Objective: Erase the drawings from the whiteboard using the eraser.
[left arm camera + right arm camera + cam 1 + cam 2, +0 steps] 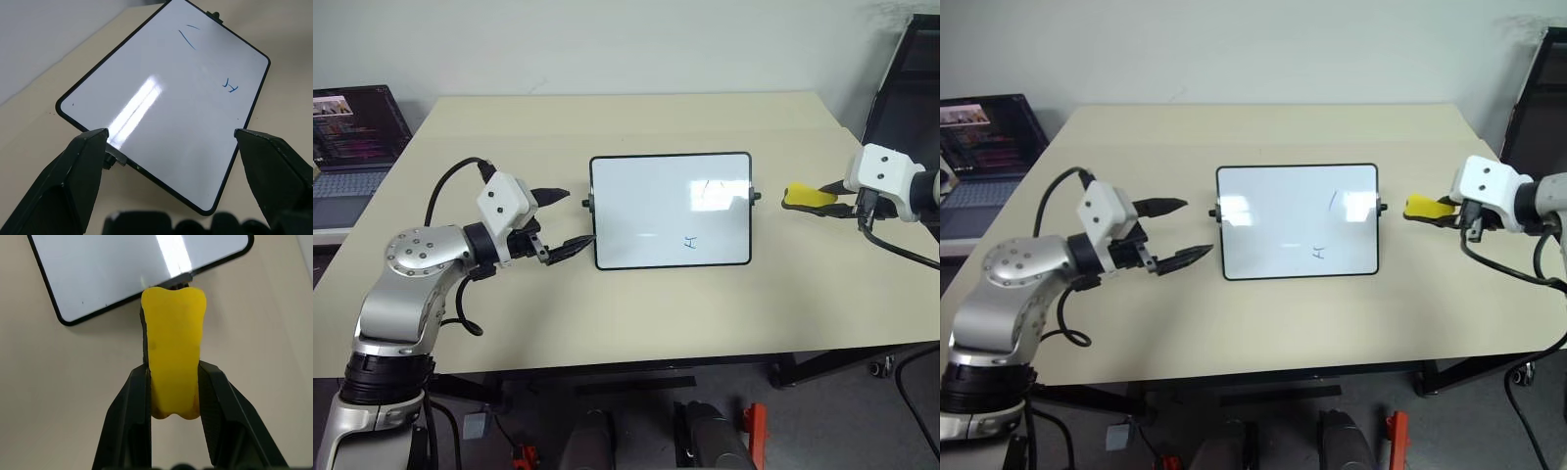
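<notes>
The eraser (173,357), judged light and slightly yielding, is clamped mid-length by the right gripper (837,199), just off the whiteboard (646,201) at three o'clock. The left gripper (570,219) is spread wide at nine o'clock. The drawings (690,242) remain unwiped on a glossy, likely slippery surface.

Pale beige table (636,313) against a plain white wall (607,44), open laptop (352,137) with lit screen at far left, dark frame (906,73) at right, grey floor (832,421) below

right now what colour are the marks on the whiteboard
Blue, thin marker strokes on the white black-framed board; left wrist view shows them best.
</notes>
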